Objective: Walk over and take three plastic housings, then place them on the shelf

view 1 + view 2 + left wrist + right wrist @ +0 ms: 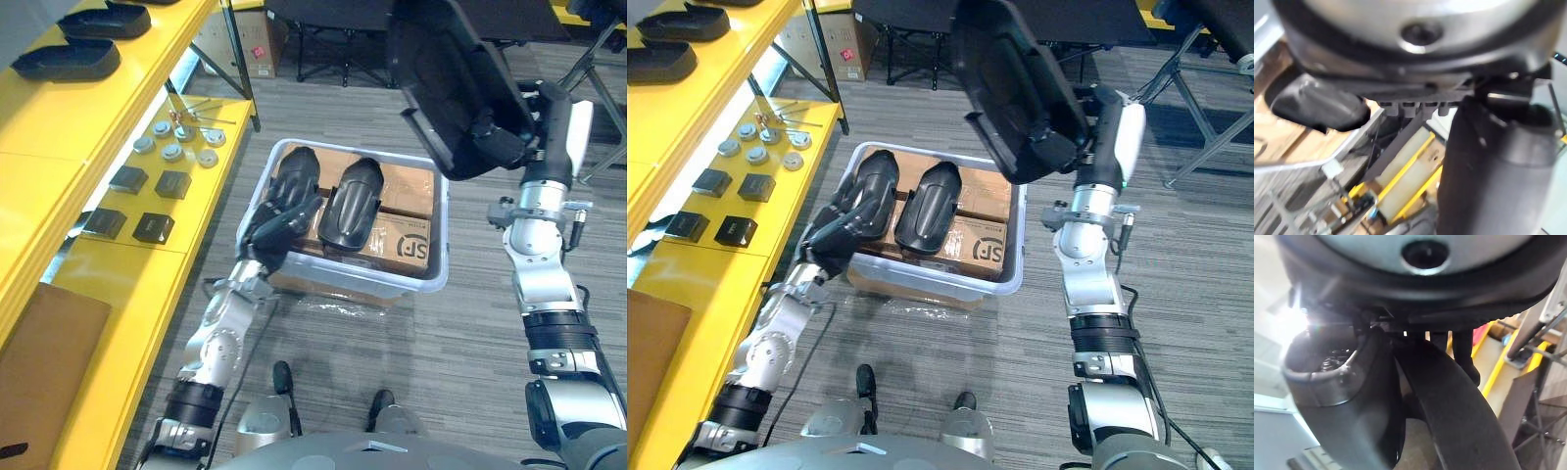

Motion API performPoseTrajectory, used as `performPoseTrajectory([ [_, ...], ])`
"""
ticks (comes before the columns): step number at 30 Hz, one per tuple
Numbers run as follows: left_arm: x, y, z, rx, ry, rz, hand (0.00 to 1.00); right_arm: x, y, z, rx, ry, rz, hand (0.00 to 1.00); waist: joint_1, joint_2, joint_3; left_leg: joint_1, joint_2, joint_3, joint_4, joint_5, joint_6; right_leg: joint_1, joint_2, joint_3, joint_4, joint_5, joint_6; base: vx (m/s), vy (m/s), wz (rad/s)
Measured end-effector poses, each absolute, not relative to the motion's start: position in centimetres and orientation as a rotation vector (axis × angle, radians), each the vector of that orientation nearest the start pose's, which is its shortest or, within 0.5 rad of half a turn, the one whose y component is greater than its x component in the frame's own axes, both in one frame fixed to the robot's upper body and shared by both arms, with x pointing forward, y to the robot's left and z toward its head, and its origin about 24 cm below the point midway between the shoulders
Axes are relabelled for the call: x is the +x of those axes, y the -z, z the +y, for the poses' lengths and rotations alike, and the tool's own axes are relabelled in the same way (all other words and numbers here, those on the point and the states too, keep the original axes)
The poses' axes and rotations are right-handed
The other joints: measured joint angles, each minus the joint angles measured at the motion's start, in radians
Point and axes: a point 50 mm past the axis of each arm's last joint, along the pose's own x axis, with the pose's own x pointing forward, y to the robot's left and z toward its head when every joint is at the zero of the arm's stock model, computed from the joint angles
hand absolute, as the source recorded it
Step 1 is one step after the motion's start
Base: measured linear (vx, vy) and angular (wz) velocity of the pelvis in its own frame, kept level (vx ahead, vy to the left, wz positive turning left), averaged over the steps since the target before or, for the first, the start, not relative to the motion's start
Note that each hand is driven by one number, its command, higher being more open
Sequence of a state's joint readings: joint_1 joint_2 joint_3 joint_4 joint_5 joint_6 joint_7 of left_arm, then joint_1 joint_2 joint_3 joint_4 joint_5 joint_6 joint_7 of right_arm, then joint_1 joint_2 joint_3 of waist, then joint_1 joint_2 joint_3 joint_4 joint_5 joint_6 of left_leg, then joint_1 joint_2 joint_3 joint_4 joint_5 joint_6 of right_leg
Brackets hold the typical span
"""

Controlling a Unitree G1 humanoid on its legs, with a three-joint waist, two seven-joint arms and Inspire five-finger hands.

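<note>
Picking housings, we saw the right hand (pixel 509 147) clamped on one raised housing (pixel 451 69), the left hand (pixel 279 223) open near another housing (pixel 297 171) in the bin (pixel 431 279), a third housing (pixel 351 201) beside it. The next move, we judged, called for bringing the raised housing and the left hand together, for that hand to grip it.

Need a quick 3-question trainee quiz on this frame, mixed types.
1. True or false: the right hand holds a housing raised above the bin.
2. How many housings lie in the bin? A) one B) two C) four
3. Fill in: the left hand is near the bin's ____ housing (robot's left or right).
Key: 1 true; 2 B; 3 left.
</note>
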State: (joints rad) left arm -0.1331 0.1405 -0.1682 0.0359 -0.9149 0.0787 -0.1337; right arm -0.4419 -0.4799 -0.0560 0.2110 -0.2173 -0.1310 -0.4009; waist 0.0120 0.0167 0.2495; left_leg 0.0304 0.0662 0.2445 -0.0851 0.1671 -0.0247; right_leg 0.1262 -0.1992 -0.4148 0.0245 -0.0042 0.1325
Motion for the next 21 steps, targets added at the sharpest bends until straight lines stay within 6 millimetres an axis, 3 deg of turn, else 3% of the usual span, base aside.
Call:
performPoseTrajectory([
  [5,27.8,-7.2,9.5,-0.863,0.465,0.064,1.00,30.9,-16.3,-19.6,-0.531,0.258,-0.614,0.00,-0.019,0.004,-0.030,-0.004,0.012,0.024,-0.004,-0.035,-0.007,0.000,0.018,0.006,-0.052,0.038,-0.007,-0.08,0.043,-0.10],
  [11,27.7,-6.5,8.9,-0.905,0.466,0.102,1.00,29.6,-14.8,-16.7,-0.476,0.104,-0.644,0.00,-0.017,0.003,-0.074,-0.007,0.013,0.024,-0.004,-0.035,-0.007,0.009,0.025,0.002,-0.086,0.053,-0.017,-0.01,0.009,-0.01],
  [16,27.6,-6.4,8.1,-0.881,0.416,0.108,1.00,28.7,-12.1,-13.8,-0.442,-0.037,-0.569,0.00,-0.018,-0.003,-0.096,-0.007,0.010,0.023,-0.004,-0.025,0.001,0.016,0.026,-0.002,-0.099,0.067,-0.017,0.03,0.006,0.00],
  [21,27.7,-6.2,8.3,-0.844,0.319,0.125,1.00,27.9,-10.4,-13.0,-0.370,-0.071,-0.498,0.00,-0.018,-0.004,-0.106,-0.007,0.005,0.016,-0.004,-0.021,0.003,0.020,0.025,-0.009,-0.097,0.067,-0.017,0.01,0.015,0.04],
])
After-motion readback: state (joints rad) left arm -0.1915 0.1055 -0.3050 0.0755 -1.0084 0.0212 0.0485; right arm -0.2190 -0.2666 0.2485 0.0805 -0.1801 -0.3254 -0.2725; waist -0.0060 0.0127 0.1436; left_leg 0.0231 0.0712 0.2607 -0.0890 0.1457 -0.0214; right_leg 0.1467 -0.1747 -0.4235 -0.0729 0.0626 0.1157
